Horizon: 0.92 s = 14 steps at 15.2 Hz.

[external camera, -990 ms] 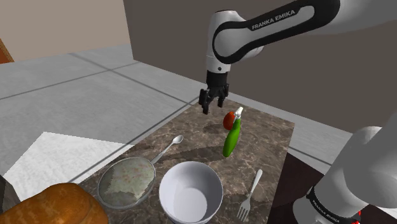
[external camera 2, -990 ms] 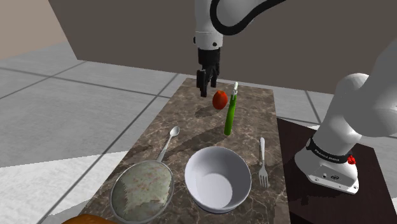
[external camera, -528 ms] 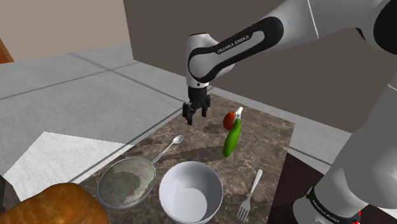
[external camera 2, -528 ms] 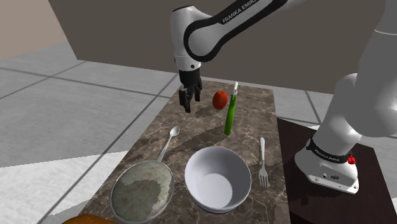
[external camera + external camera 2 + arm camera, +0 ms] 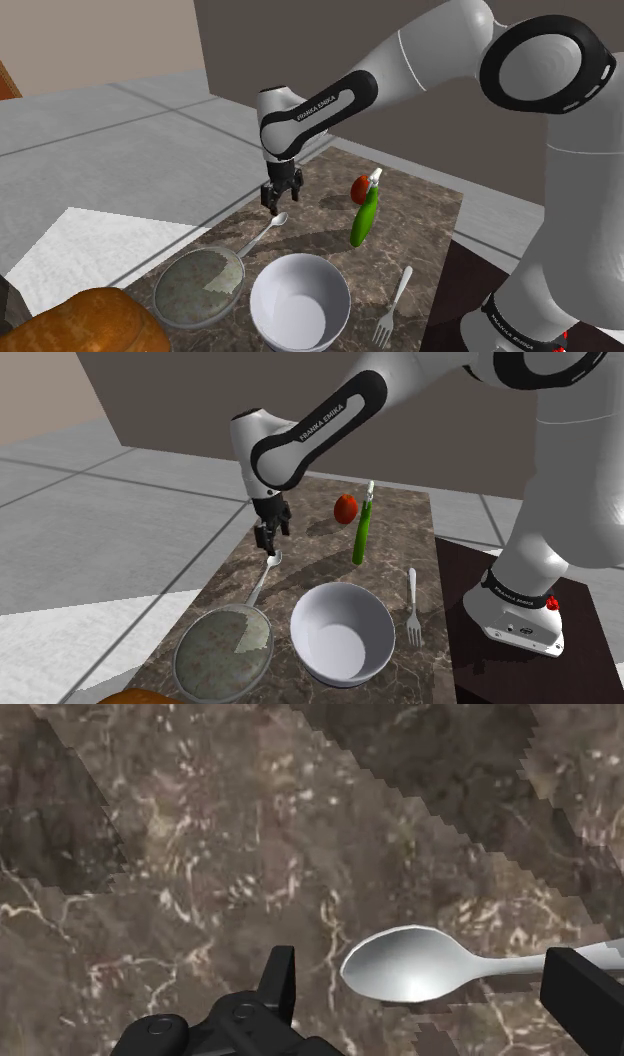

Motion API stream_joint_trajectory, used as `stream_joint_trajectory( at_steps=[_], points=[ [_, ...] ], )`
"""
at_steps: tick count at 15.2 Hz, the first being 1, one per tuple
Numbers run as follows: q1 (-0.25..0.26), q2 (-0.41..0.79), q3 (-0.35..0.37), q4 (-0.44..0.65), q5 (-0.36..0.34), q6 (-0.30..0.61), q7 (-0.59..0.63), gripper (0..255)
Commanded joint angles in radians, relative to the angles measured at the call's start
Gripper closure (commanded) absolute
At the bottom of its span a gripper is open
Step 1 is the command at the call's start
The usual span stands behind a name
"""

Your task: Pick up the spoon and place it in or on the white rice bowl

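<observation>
Hovering just above the dark marbled counter (image 5: 420, 215), the black pincer (image 5: 276, 202) is seen on a white arm reaching down toward the spoon (image 5: 262, 235). The fingers are spread apart and nothing is held. In the wrist view, the rounded head of the spoon (image 5: 410, 964) lies between the two fingers of the pincer (image 5: 425, 972). A gap is seen on one side, and the other finger stands over the start of the handle. Whether that finger touches the spoon cannot be told.

The spoon is laid flat on the counter. Its head is nearest the pincer, and its handle runs toward a round speckled plate (image 5: 200, 288). The white bowl (image 5: 302, 300) is set just beside the plate, near the handle's end. A fork (image 5: 392, 305) lies on the bowl's far side.

The spoon is judged to be light, stiff and smooth, so it is likely to slip or pivot if pinched on the curved head. A firmer hold is expected at the neck or upper handle, taken across the narrow width. Because the spoon is thin and flat on the stone, the fingertips would probably have to be brought right down to the surface. The fingers seem lined up along the spoon's length, so a turn of the wrist may be needed.
</observation>
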Motion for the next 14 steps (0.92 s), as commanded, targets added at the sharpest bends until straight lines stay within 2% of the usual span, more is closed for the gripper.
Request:
stream_joint_trajectory(
  at_steps=[1, 8, 14],
  points=[
    [0.007, 0.04, 0.0, 0.017, -0.008, 0.016, 0.001, 0],
    [0.011, 0.08, -0.003, -0.018, -0.014, 0.092, 0.005, 0],
    [0.011, 0.08, -0.003, -0.018, -0.014, 0.092, 0.005, 0]
  ],
)
